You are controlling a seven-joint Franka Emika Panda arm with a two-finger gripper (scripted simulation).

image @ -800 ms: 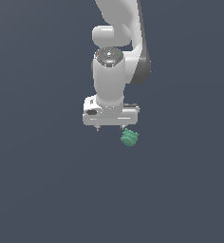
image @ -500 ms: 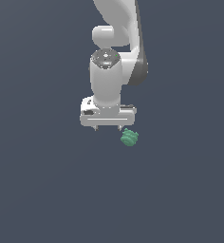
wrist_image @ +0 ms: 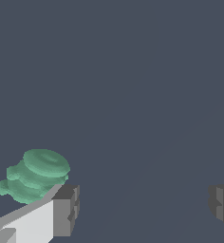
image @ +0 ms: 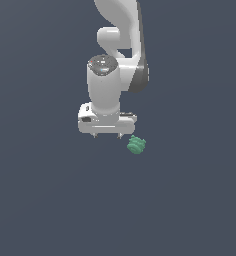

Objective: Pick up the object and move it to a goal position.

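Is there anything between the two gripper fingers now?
No. In the wrist view the stretch between the fingers is bare floor; the green object sits outside one finger.

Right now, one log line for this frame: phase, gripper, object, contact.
phase: approach | gripper: open, empty | green object: on the surface, outside the jaws, beside one finger | contact: none visible | grasp: not yet made
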